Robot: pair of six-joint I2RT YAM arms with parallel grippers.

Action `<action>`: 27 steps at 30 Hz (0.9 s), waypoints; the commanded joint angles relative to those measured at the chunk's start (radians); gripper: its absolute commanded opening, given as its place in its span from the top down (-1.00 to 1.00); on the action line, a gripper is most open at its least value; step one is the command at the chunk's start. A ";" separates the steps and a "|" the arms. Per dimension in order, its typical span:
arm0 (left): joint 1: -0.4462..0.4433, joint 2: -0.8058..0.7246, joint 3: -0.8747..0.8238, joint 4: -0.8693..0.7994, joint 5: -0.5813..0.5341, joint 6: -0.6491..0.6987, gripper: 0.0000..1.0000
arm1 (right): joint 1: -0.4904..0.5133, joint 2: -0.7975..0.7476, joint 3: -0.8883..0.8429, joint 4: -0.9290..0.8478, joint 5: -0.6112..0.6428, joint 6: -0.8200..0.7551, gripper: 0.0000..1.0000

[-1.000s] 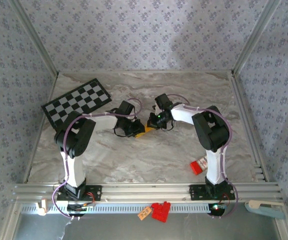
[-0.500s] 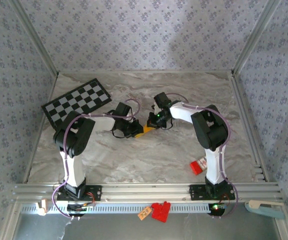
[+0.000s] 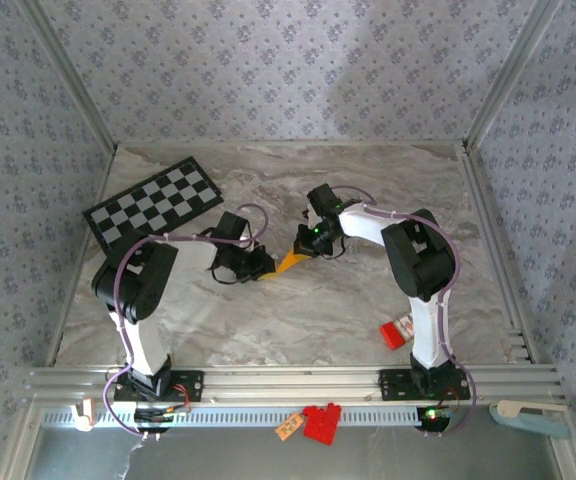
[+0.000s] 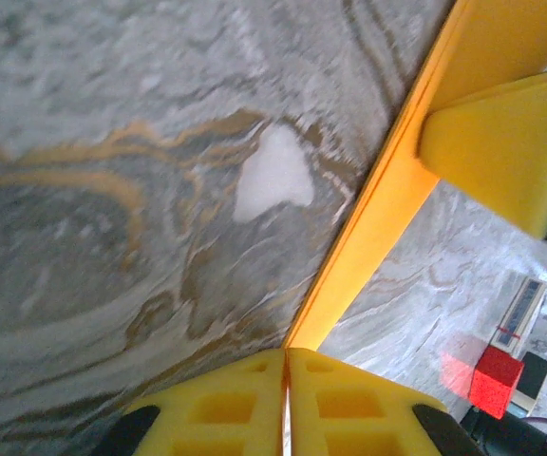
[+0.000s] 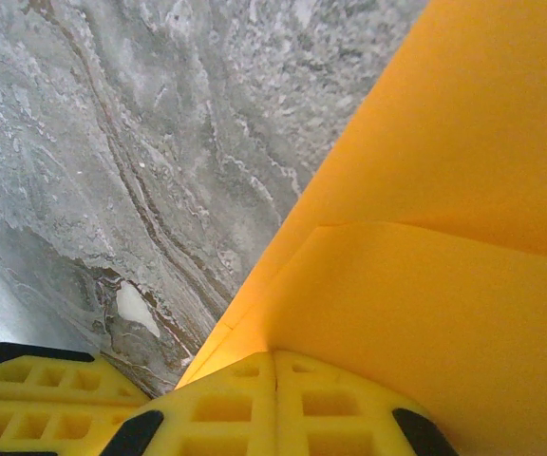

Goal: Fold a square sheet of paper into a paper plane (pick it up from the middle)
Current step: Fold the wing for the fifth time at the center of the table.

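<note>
The sheet of paper [image 3: 290,262] sits around the middle of the desk [image 3: 368,190], a small orange-yellow sliver strung between the two arms. It is well apart from the checkered board [image 3: 153,205] at the far left and the red block [image 3: 396,333] at the near right.

The left claw [image 3: 261,268] is clenched on the paper's near-left end. In its wrist view the yellow pads [image 4: 226,399] meet, and the paper's edge runs out of the seam between them. The right claw [image 3: 310,243] is clenched on the far-right end, and in its wrist view the paper fans out from its pads [image 5: 349,399] with a fold line across it.

I judge this paper to be nearly weightless, limp and quick to take any crease, wanted or not. It should tear if the two arms pull hard against each other, and it may slide out of smooth pads. The doubled layers beside a fold look like the stiffest place to pinch, flat and with gentle tension.

Plenty is hard to read. From above, the claws cover both ends of the paper, so I cannot count the folds or make out its outline. I cannot tell whether the lower edge touches the desk or hangs just clear of it. In the left wrist view, a yellow wedge at upper right could be a flap or the other claw's finger. The right wrist view cuts the paper off at its right side.
</note>
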 commanded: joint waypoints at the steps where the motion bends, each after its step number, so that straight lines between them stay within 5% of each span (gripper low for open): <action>1: 0.007 -0.036 -0.025 -0.191 -0.044 0.061 0.81 | -0.011 0.103 -0.056 -0.137 0.183 -0.024 0.95; 10: -0.007 -0.121 0.099 -0.211 -0.059 0.140 0.84 | 0.001 0.104 -0.040 -0.135 0.162 -0.042 0.95; 19: -0.075 0.053 0.252 -0.172 -0.042 0.141 0.85 | 0.000 0.114 -0.025 -0.147 0.147 -0.045 0.95; 27: -0.079 0.107 0.219 -0.142 -0.082 0.131 0.89 | -0.007 0.116 -0.029 -0.149 0.145 -0.044 0.95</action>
